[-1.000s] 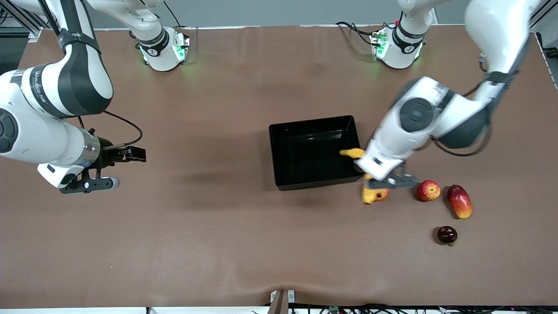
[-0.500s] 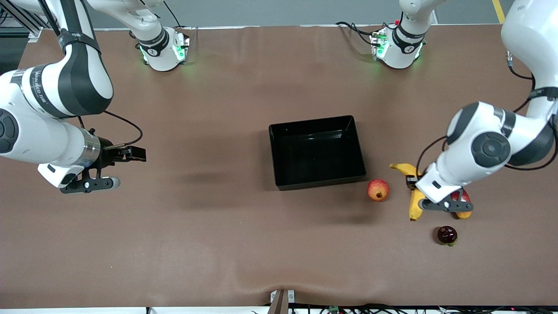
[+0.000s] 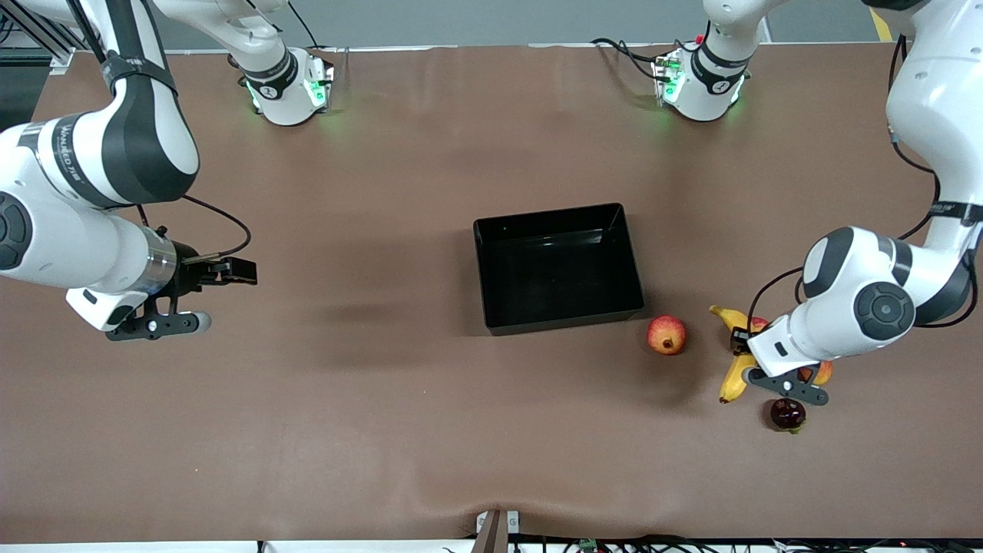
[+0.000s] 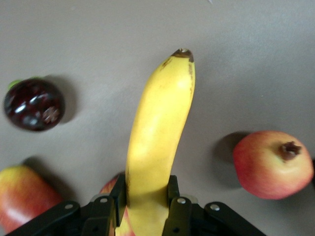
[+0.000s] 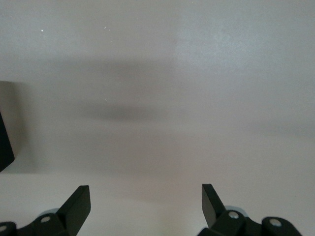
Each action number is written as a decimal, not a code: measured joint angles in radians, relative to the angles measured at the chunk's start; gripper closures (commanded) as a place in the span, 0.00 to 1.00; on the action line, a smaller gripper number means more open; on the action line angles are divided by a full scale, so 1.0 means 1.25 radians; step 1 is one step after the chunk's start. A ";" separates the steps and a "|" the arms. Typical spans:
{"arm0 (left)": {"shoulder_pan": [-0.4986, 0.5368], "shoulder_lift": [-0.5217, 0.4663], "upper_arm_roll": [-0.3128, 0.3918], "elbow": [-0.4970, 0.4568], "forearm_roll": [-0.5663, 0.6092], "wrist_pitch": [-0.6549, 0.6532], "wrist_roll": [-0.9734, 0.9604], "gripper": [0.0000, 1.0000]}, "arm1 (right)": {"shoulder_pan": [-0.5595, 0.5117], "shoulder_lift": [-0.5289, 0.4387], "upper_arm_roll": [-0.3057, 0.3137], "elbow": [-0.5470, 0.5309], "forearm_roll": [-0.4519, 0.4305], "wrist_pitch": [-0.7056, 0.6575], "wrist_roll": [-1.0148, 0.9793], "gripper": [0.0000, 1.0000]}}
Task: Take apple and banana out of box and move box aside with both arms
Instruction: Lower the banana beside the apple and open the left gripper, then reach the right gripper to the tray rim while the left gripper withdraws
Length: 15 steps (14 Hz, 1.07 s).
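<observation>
Gripping the banana [image 3: 733, 369] between closed fingers, the left gripper [image 3: 756, 361] hangs low over the fruits at the left arm's end of the tabletop [image 3: 384, 422]. The apple [image 3: 759, 324] shows only partly beneath that arm. The box [image 3: 558, 266] sits mid-tabletop, empty. The right gripper [image 3: 201, 296] waits, fingers spread, above bare tabletop.

The left claw [image 3: 756, 367] and its wrist cover the banana's [image 3: 731, 378] middle and most of the apple [image 3: 759, 323] and mango [image 3: 822, 373] — only slivers show. In the left wrist view the mango [image 4: 19, 196] is cut by the edge, the apple [image 4: 114, 206] mostly hidden under banana [image 4: 157, 132] and claw [image 4: 147, 206] — and the box [image 5: 5, 142] shows only a corner in the right wrist view.
</observation>
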 measured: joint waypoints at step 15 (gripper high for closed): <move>-0.123 0.070 0.131 0.052 0.000 0.119 0.035 0.00 | 0.149 0.056 0.009 -0.005 0.070 0.077 0.205 0.00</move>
